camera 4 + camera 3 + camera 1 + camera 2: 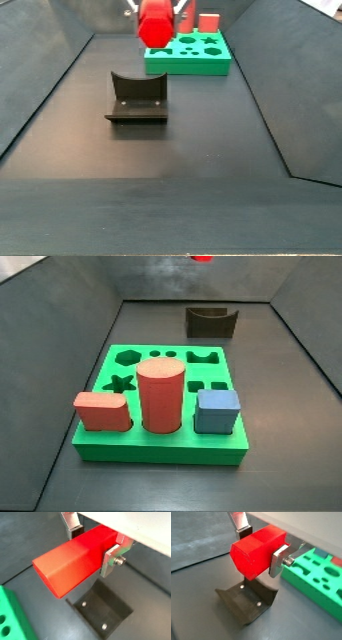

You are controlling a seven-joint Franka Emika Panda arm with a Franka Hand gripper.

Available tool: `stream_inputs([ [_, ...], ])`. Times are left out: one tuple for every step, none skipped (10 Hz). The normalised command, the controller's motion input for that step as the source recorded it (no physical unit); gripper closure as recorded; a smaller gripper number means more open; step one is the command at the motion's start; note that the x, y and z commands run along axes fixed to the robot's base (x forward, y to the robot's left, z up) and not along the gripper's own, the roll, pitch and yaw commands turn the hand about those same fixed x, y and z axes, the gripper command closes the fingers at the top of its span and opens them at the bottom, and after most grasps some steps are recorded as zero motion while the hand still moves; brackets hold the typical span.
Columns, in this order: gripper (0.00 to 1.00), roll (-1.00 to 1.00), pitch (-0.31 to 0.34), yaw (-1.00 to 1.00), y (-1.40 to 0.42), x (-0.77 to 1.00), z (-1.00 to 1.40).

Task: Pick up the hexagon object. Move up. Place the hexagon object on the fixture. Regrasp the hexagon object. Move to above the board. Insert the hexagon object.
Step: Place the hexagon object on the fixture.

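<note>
My gripper [92, 546] is shut on the hexagon object [70, 562], a bright red prism lying crosswise between the silver fingers [110, 559]. Both wrist views show it hanging in the air above the fixture [100, 614], the dark notched block on the floor. The hexagon object [252, 553] does not touch the fixture [248, 602]. In a side view the hexagon object [156, 25] hangs high over the fixture [136, 98], with the green board [187, 55] behind. From the opposite side, only a red sliver of the hexagon object [202, 259] shows at the top edge, beyond the fixture [210, 322] and the board [114, 446].
On the board's near edge stand a tall salmon cylinder [160, 394], a low salmon block [102, 411] and a blue cube [217, 411]. Sloping dark walls [54, 90] enclose the floor on both sides.
</note>
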Motion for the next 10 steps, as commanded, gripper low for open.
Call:
stream_inputs([
  [1.00,-1.00,0.292,-0.15,0.01,0.62,-0.04],
  [1.00,-0.98,0.271,-0.18,0.03,0.50,-0.04],
  [1.00,-0.74,0.204,-0.18,0.04,0.38,-0.02],
  [1.00,-0.56,0.160,-0.17,0.04,0.29,-0.01],
  [1.00,-0.38,0.120,-0.15,0.04,0.21,-0.01],
  [1.00,-0.26,0.091,-0.14,0.03,0.12,0.00],
  [1.00,-1.00,-0.024,-0.09,0.06,0.09,-1.00],
  [1.00,-1.00,-0.042,-0.08,0.07,0.09,-1.00],
  [1.00,-1.00,-0.034,-0.08,0.07,0.10,-1.00],
  [1.00,-1.00,-0.004,-0.08,0.07,0.11,-1.00],
])
